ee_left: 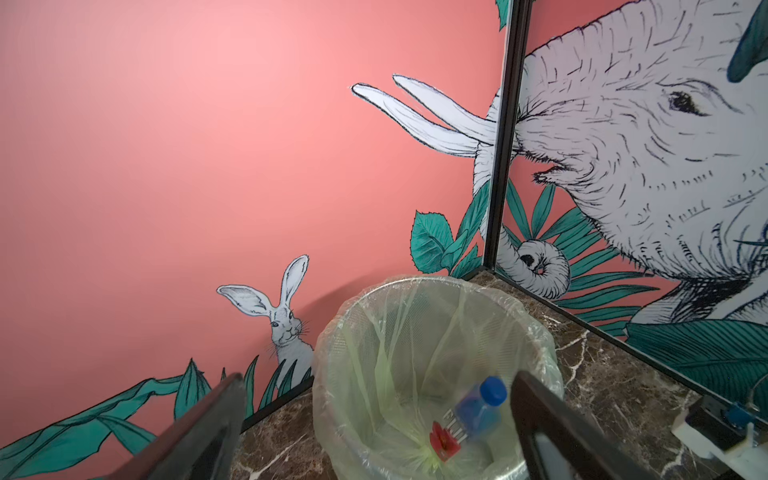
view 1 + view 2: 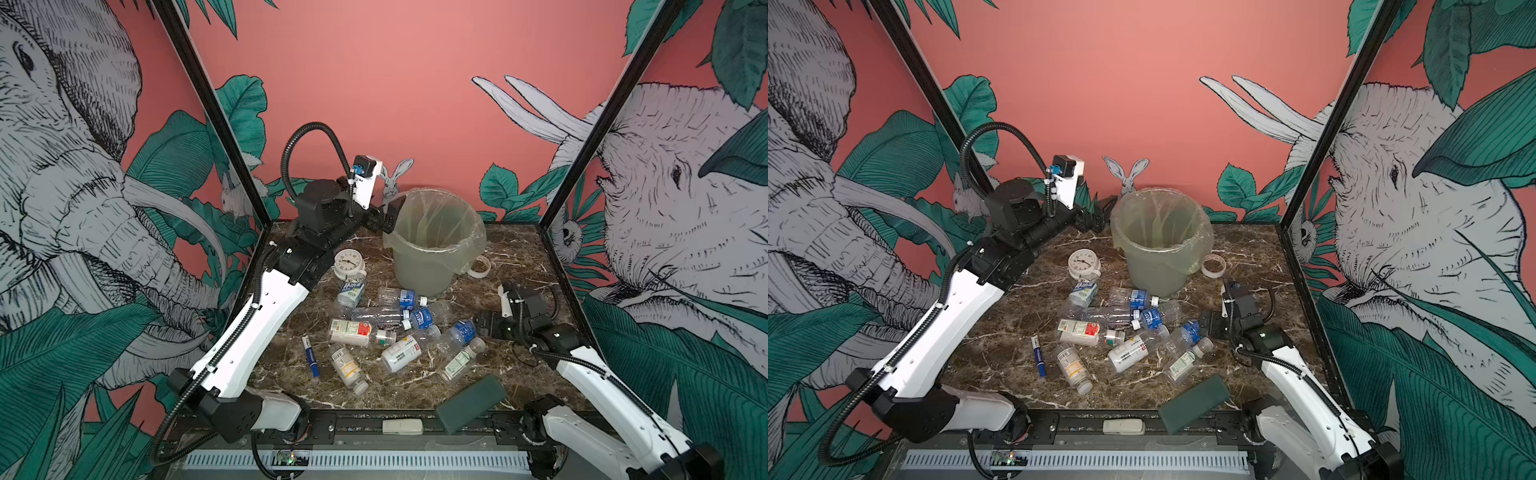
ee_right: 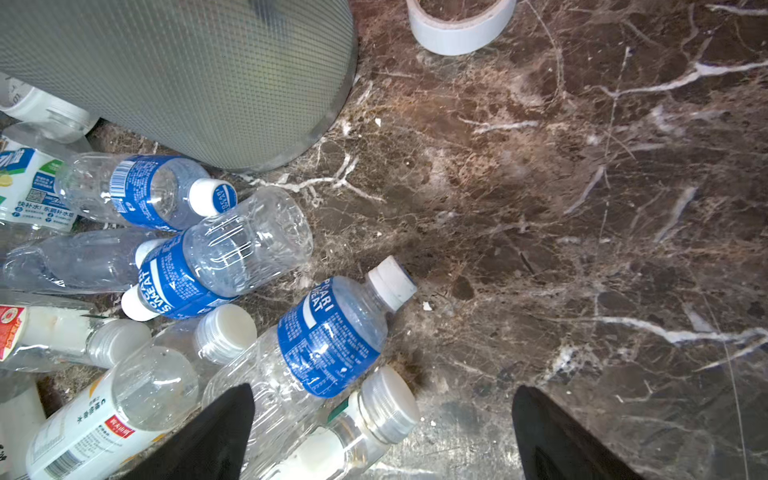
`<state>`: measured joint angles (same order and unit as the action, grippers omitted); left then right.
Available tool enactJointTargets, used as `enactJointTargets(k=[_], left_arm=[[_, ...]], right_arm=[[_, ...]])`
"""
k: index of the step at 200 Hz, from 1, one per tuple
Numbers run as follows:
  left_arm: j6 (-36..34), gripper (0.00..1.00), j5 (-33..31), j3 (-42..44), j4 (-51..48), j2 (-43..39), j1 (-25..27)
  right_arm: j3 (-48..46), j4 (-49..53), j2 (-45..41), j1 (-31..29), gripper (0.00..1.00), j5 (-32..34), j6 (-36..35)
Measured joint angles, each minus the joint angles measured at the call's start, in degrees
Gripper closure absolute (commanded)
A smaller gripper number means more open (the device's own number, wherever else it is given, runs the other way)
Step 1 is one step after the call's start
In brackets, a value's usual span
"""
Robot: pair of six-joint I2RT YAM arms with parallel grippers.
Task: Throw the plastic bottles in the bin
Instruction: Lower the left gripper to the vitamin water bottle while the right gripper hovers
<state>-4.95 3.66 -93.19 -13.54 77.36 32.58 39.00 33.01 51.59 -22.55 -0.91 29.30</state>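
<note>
Green block (image 2: 471, 405) front | clock (image 2: 348, 262), tape roll (image 2: 478, 266) flank bin (image 2: 432, 253) | left gripper (image 1: 376, 376), right gripper (image 3: 382, 388) wide, empty

The left arm (image 2: 257, 328) reaches up and far back from its base at the front left, its white link slanting away and the black wrist (image 2: 328, 208) raised high, a cable (image 2: 316, 137) looping above it. The left pincer (image 2: 388, 216) points toward the middle, its dark fingers (image 1: 199, 432) spread wide with nothing between them. The right arm (image 2: 602, 382) is folded short on the right side, elbow bent, wrist (image 2: 528, 307) low. The right pincer (image 2: 484, 324) faces left and downward, its black fingers (image 3: 208, 440) standing wide apart, gripping nothing. The two arms are well apart from each other
</note>
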Motion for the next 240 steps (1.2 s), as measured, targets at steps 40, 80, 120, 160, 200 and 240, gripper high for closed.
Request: enactJointTargets(k=[40, 80, 120, 160, 200, 240], left_arm=[[-0.48, 0.00, -3.34, 9.01, -0.96, -2.99, -0.15], [-0.48, 0.01, -5.01, 18.27, -2.73, -9.09, -0.39], [-0.55, 0.04, -5.31, 22.93, -6.58, -15.02, -0.42], [0.33, 0.05, -5.22, 30.42, -11.04, -18.10, 0.50], [2.36, 0.06, -6.36, 36.81, -13.73, -17.18, 9.84], [6.05, 0.06, -7.34, 40.74, -13.51, -12.02, 19.21]], right_arm=[[1.03, 2.47, 0.55, -6.80, 0.02, 2.75, 5.57], [1.55, 4.07, 0.83, -12.63, 0.03, 4.98, 10.32], [1.55, 4.35, 2.80, -16.20, 0.02, 6.43, 12.92], [1.70, 4.09, 4.39, -16.59, 0.01, 7.87, 10.49], [4.85, 3.58, 8.55, -16.59, 0.01, 9.22, 6.38], [5.09, 2.03, 10.54, -16.59, 0.01, 9.29, 4.50]])
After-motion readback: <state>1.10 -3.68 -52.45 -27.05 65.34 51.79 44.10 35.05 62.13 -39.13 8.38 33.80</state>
